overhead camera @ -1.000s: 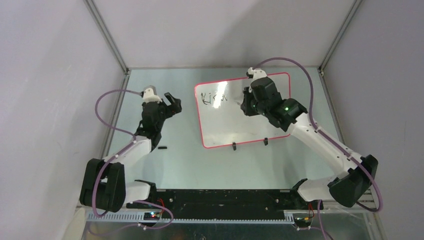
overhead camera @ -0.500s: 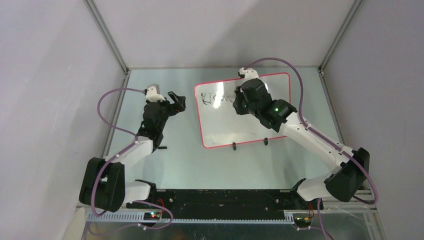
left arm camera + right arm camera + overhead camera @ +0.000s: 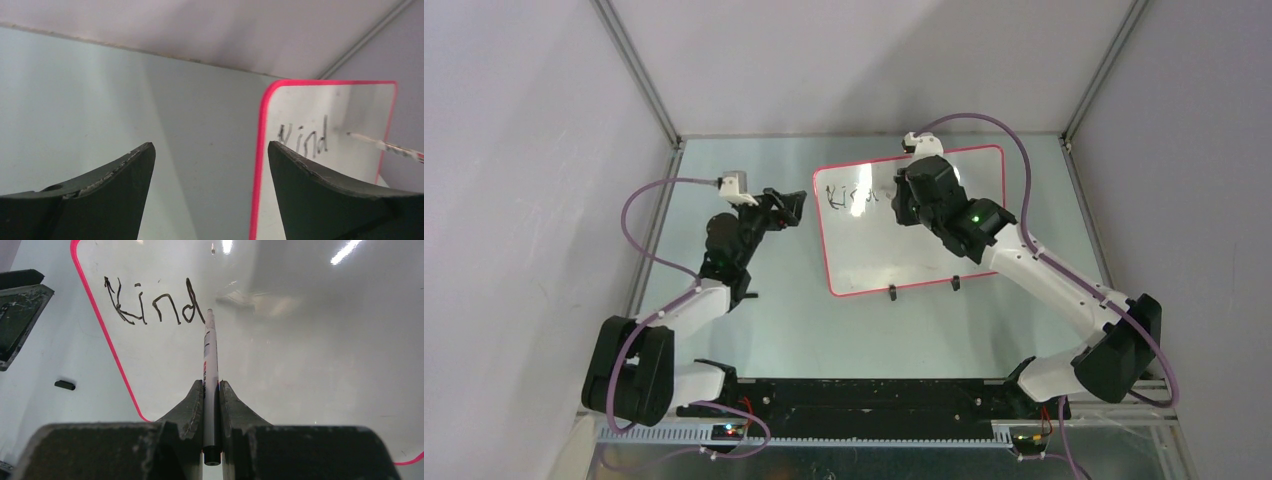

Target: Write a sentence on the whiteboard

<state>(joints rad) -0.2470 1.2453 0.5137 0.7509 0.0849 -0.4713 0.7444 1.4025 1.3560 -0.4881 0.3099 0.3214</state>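
The whiteboard (image 3: 944, 255), white with a red-pink rim, stands leaning back at the table's back middle; it also shows in the left wrist view (image 3: 350, 115) and the right wrist view (image 3: 300, 340). The sentence (image 3: 152, 302) reads "Kind" in black at the board's top left; it also shows in the left wrist view (image 3: 305, 140) and the top view (image 3: 849, 197). My right gripper (image 3: 211, 385) is shut on a white marker (image 3: 210, 355) whose tip rests just right of the "d". My left gripper (image 3: 210, 150) is open and empty, just left of the board's left rim.
A small black marker cap (image 3: 748, 296) lies on the table left of the board; it also shows in the right wrist view (image 3: 65, 385). Two black clip feet (image 3: 892, 293) sit at the board's near rim. Grey walls enclose the table.
My left gripper has moved right, toward the board's left rim. My right gripper has shifted left with the marker, toward the written letters.
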